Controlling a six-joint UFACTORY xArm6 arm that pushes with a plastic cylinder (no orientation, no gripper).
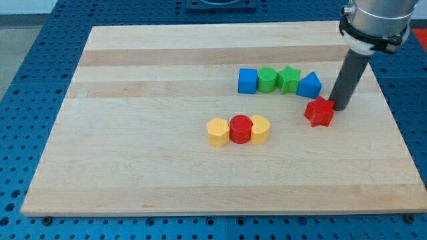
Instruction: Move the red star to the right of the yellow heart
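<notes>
The red star (319,112) lies on the wooden board (133,153) right of centre. My tip (339,107) stands just at the star's upper right, touching or nearly touching it. The yellow heart (260,129) is the right end of a tight row with a red cylinder (240,129) in the middle and a yellow pentagon-like block (217,131) on the left. The star is to the right of the heart and a little higher, with a gap between them.
A row of blocks lies above the star: blue cube (248,81), green cylinder (267,80), green star (289,79), blue triangle (309,85). The blue triangle is close above the red star. The board's right edge is near the rod.
</notes>
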